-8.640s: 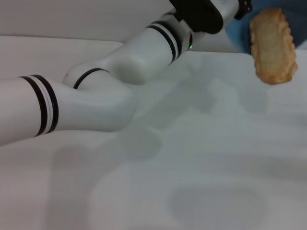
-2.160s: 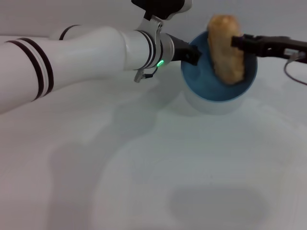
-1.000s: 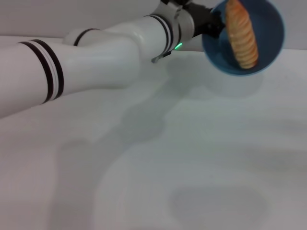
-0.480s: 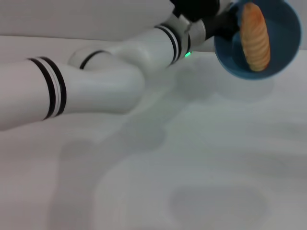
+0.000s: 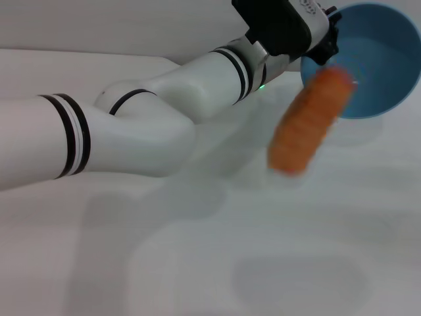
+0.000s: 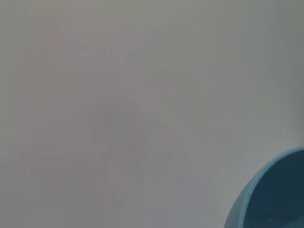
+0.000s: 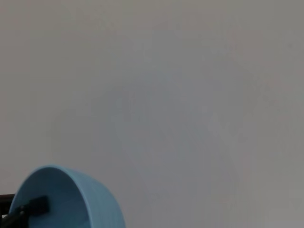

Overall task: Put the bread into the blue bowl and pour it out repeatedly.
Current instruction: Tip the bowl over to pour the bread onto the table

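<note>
Half a second back the bread (image 5: 306, 122) lay inside the blue bowl (image 5: 371, 59); now it is out past the rim and blurred in mid-air, below and to the left of the bowl's mouth, above the white bench (image 5: 217, 263). The bowl itself has tipped further toward me, so I look straight into its hollow, which holds nothing. My left arm has stayed stretched across the scene from the left, with my left claw (image 5: 329, 45) at the bowl's near-left rim. The dark fingers seem to pinch that rim, since the bowl hangs tilted off the bench with nothing else carrying it.

I judge this pour to be all but done: the loaf only has to land. After that the cycle starts over, and the bread must be fetched from wherever it comes to rest, which I cannot foresee while it is falling.

Only the head view shows the falling bread and my left arm. The left wrist view catches just a dark-blue curve of the bowl (image 6: 273, 194) at one corner against plain bench, with no loaf. The right wrist view sees the bowl (image 7: 71, 199) from farther off, with a dark finger of the left claw on its rim. My right claw shows in none of them.
</note>
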